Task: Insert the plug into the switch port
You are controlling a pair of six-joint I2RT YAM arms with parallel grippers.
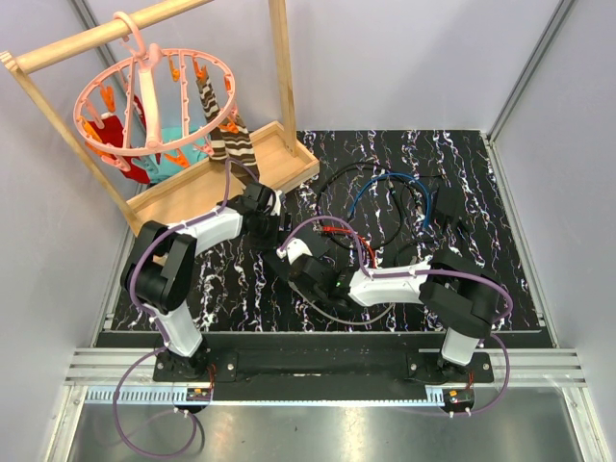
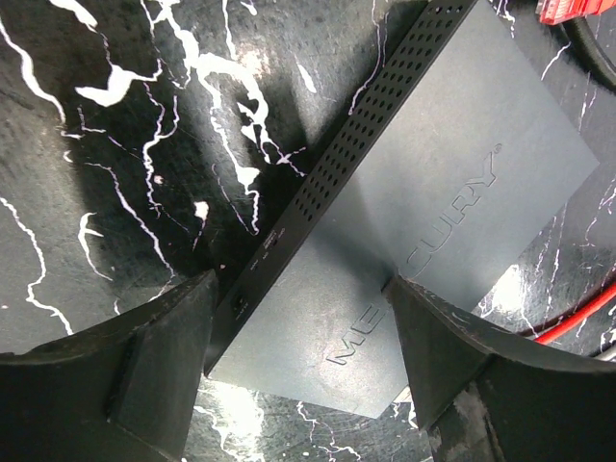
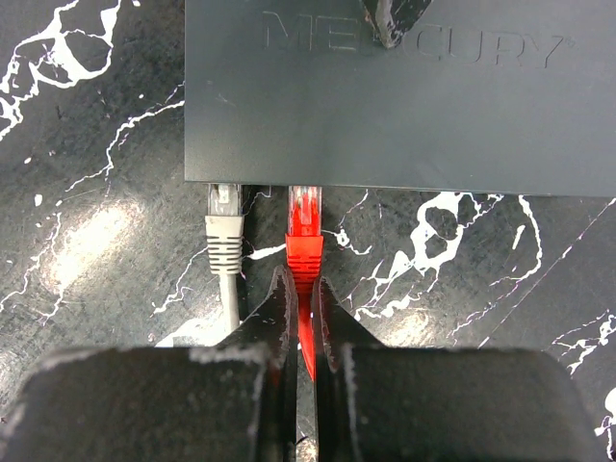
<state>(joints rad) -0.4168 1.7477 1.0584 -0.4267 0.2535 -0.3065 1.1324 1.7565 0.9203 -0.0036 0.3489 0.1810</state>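
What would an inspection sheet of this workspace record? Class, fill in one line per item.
Surface: black, white-veined tabletop.
Job's things: red plug with its tip at the switch port edge, depth unclear; grey plug beside it.
Clutter: wooden rack, pink clip hanger, striped socks, black adapter.
Grippers: right gripper shut on the red plug's tail; left gripper open, one finger over the switch's lid, the other at its vented side.
Cables: blue cable looped beyond the arms.
Surroundings: grey walls.
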